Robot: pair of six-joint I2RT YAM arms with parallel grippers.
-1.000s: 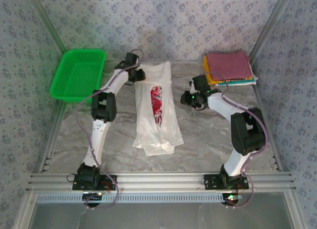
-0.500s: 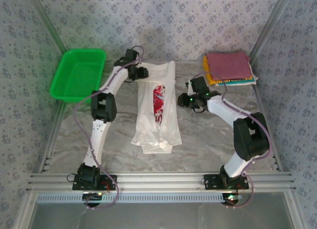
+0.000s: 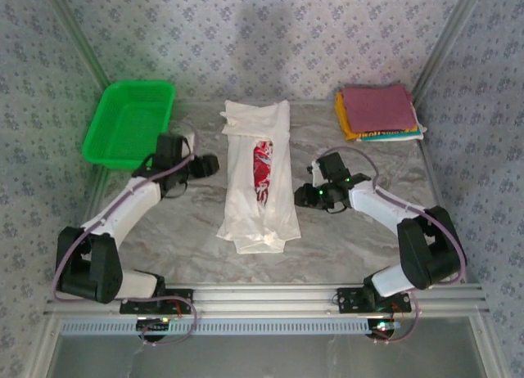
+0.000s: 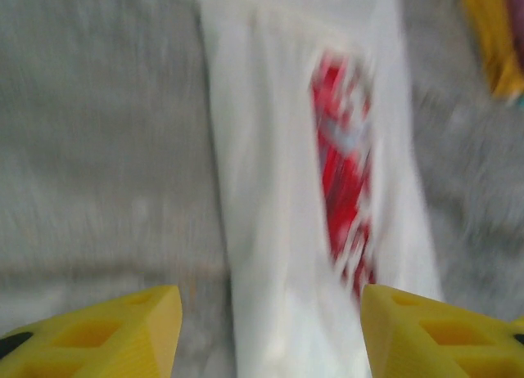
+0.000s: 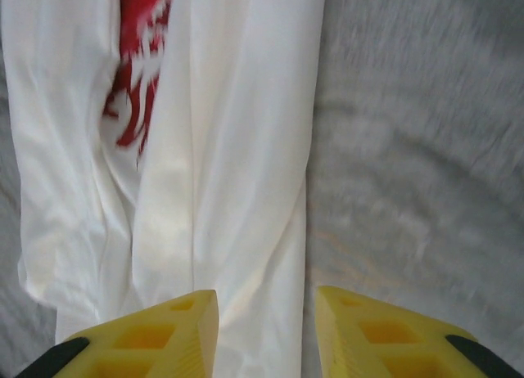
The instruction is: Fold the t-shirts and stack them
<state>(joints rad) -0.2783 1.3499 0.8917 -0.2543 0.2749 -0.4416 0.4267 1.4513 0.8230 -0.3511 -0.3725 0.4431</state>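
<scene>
Mid-fold at the shirt station: a white t-shirt (image 3: 258, 177) with a red chest graphic lies lengthwise in the middle of the desk (image 3: 344, 231), its sides turned in to make a long narrow strip. The left hand (image 3: 210, 164) hangs just off its left edge and the right hand (image 3: 304, 195) just off its right. Both hands are empty. The left wrist view shows the left fingers just over half open, while the right fingers (image 5: 164, 329) stand partly apart over the shirt's right border. The risk from here looks to be an uneven fold. The near hem flares wider than the rest of the strip, so bringing one end over the other could leave a lopsided square. A pinch that catches only the top layer would likely pull the tucked side open again. If one hand lifts ahead of the other, the soft cloth could skew or drag across the desk. At the far right corner waits the stack of folded shirts (image 3: 378, 112), maroon on top with yellow and teal edges poking out. A loose bundle set on it could slide off. A green basket (image 3: 129, 120) sits at the far left.
</scene>
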